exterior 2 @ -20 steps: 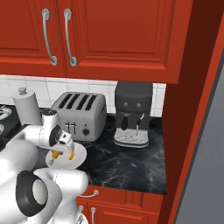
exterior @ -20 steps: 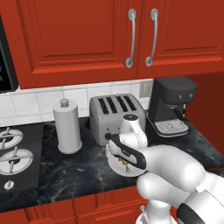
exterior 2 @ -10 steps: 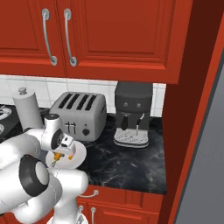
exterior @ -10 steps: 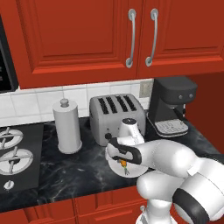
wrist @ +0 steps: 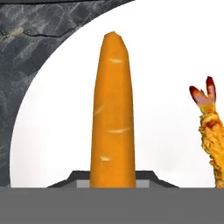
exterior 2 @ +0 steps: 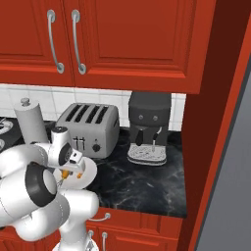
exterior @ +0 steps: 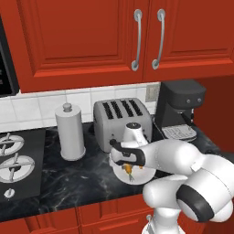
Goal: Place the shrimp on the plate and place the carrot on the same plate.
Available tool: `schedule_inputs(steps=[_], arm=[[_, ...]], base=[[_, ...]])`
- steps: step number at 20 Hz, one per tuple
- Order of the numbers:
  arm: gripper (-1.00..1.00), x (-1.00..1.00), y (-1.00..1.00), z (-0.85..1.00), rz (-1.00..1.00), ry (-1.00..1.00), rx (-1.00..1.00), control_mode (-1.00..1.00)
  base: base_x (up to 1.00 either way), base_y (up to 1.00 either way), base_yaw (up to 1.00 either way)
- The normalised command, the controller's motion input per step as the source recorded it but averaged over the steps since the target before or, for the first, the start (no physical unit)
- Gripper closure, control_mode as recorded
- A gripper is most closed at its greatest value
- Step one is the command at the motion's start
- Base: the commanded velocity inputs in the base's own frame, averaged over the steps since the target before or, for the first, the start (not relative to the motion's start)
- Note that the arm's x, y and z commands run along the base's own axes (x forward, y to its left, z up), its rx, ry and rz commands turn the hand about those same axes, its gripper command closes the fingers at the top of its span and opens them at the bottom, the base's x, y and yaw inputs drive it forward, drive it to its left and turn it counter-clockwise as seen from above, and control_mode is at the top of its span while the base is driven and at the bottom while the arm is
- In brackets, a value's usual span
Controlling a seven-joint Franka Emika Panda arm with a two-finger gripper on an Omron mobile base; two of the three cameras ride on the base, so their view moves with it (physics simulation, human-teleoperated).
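My gripper (exterior: 129,168) hangs just above the white plate (exterior: 145,174), shut on the carrot (exterior: 130,174). In the hand view the carrot (wrist: 113,113) stands between the fingertips of the gripper (wrist: 113,180), its tapered tip pointing away over the plate (wrist: 166,57). The shrimp (wrist: 211,127), battered with a red forked tail, lies on the plate to the carrot's right. From the right base view the gripper (exterior 2: 67,171) holds the carrot (exterior 2: 62,178) over the plate (exterior 2: 89,172) in front of the toaster.
A silver toaster (exterior: 121,118) stands right behind the plate, with a black coffee machine (exterior: 180,109) to its right and a paper towel roll (exterior: 69,132) to its left. Stove burners (exterior: 16,163) lie at far left. Red cabinets hang overhead.
The hand with the carrot has sunk a little toward the plate, and the arm's elbow has swung round. The shrimp and the plate have not moved.
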Motion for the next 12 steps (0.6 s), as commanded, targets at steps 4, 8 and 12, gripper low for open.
schedule_inputs(steps=[4, 8, 12], arm=[[-1.00, 0.00, 0.00, 0.00, 0.00, 0.00, 0.00, -1.00], [-1.00, 0.00, 0.00, 0.00, 0.00, 0.00, 0.00, -1.00], [-1.00, 0.00, 0.00, 0.00, 0.00, 0.00, 0.00, -1.00]], base=[[0.00, 0.00, 0.00], [0.00, 0.00, 0.00], [0.00, 0.00, 0.00]])
